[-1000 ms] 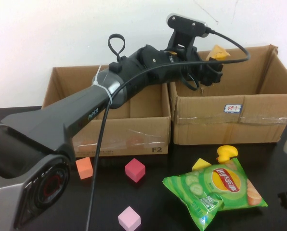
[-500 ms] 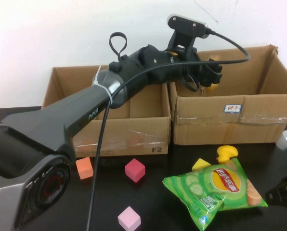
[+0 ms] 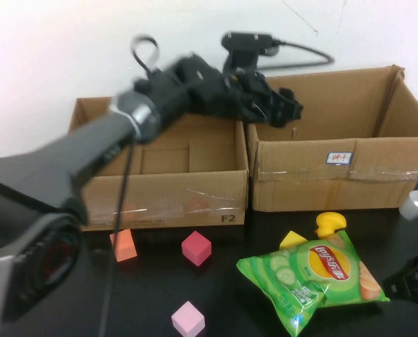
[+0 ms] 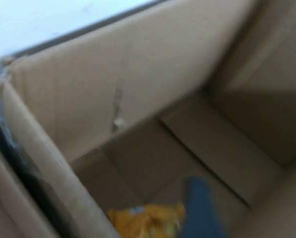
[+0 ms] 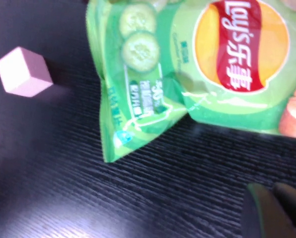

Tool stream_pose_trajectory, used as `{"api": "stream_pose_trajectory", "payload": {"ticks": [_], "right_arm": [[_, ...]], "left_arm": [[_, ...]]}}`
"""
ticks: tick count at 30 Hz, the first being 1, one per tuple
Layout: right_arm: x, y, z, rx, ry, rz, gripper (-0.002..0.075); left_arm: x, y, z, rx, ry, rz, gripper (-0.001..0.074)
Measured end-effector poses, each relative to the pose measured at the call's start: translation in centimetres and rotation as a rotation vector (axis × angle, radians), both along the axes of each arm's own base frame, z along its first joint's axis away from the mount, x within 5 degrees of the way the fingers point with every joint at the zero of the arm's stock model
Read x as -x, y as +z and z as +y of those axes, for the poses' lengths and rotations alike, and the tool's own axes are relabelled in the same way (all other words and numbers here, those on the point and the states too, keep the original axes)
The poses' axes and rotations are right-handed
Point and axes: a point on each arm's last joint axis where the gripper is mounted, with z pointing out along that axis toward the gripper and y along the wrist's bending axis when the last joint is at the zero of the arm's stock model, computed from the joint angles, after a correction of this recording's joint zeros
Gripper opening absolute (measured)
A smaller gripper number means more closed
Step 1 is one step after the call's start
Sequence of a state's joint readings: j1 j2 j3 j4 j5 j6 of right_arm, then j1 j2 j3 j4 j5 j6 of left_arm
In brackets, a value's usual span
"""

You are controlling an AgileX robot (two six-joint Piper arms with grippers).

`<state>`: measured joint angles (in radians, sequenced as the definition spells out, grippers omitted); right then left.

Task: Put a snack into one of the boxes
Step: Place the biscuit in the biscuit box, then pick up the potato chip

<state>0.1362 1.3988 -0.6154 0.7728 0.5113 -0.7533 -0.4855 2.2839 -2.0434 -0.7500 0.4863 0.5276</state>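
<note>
Now, left gripper (image 3: 287, 112) hung over right box (image 3: 339, 175) near its left wall, jaw state unclear; yellow snack (image 4: 145, 221) lay on box floor. Right gripper (image 5: 272, 210) closed, empty, beside green chip bag (image 3: 314, 275). Advice: lift left arm straight, clear of cardboard rim.

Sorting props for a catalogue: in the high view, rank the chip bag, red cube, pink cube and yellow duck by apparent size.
1. Chip bag
2. Red cube, pink cube and yellow duck look alike; the pink cube sits nearer the camera, so unranked.
</note>
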Motion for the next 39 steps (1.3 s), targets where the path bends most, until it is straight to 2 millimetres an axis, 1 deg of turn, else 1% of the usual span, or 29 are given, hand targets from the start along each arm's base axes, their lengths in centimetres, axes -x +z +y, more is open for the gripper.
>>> {"api": "stream_pose_trajectory", "payload": {"ticks": [2,3,4,5,7,9,11,14,17,21,22,24,25,27,30,32,35,36,39], "right_arm": [[0.0,0.1,0.2,-0.018,0.013,-0.012,0.0031],[0.0,0.2,0.3,-0.030,0.027,-0.019,0.0031],[0.0,0.3,0.5,-0.041,0.048,-0.029,0.0031],[0.0,0.3,0.6,-0.049,0.071,-0.038,0.0031],[0.2,0.5,0.9,-0.063,0.142,-0.061,0.0031],[0.4,0.6,1.1,-0.074,0.203,-0.073,0.0030],[0.5,0.6,1.2,-0.081,0.227,-0.076,0.0030],[0.6,0.6,1.3,-0.090,0.235,-0.071,0.0031],[0.8,0.6,1.4,-0.105,0.250,-0.054,0.0030],[0.9,0.7,1.5,-0.115,0.259,-0.043,0.0027],[0.9,0.7,1.5,-0.116,0.259,-0.042,0.0024],[0.9,0.7,1.5,-0.117,0.261,-0.041,0.0017],[1.0,0.7,1.5,-0.116,0.263,-0.040,0.0016],[1.0,0.6,1.5,-0.106,0.273,-0.039,0.0014],[0.8,0.5,1.0,-0.035,0.283,-0.043,0.0013],[0.4,0.5,0.4,0.047,0.270,-0.045,0.0013],[-0.5,1.0,-0.6,0.170,0.227,-0.046,0.0013],[-0.8,1.3,-0.9,0.214,0.207,-0.048,0.0013],[-1.8,2.5,-1.3,0.250,0.144,-0.058,0.0013]], "left_arm": [[0.5,2.6,1.2,-0.039,-0.065,-0.014,0.0319],[0.9,3.6,1.9,-0.082,-0.109,-0.010,0.0239],[1.3,5.1,2.8,-0.130,-0.139,-0.029,0.0159],[1.7,6.3,3.4,-0.179,-0.160,-0.045,0.0104],[2.6,9.1,5.3,-0.324,-0.170,-0.082,0.0044],[3.8,11.5,6.8,-0.433,-0.128,-0.103,0.0020],[5.0,13.6,8.3,-0.510,-0.066,-0.109,0.0009],[7.4,16.9,10.3,-0.573,0.001,-0.118,0.0004],[10.6,20.4,12.1,-0.600,0.023,-0.141,0.0001],[16.1,25.6,14.8,-0.574,0.074,-0.235,0.0000],[17.5,26.6,15.4,-0.556,0.091,-0.252,0.0000],[20.1,27.8,16.6,-0.534,0.111,-0.272,0.0000],[21.5,28.2,17.2,-0.525,0.118,-0.277,0.0000],[23.9,28.3,18.2,-0.506,0.131,-0.265,0.0000],[27.5,26.7,19.6,-0.475,0.135,-0.199,0.0000],[29.8,25.1,20.3,-0.456,0.114,-0.151,0.0000],[33.4,21.8,21.7,-0.439,0.110,-0.094,-0.0001],[34.2,20.8,22.0,-0.424,0.118,-0.085,-0.0001],[37.0,17.3,22.8,-0.369,0.110,-0.085,-0.0001]]}}
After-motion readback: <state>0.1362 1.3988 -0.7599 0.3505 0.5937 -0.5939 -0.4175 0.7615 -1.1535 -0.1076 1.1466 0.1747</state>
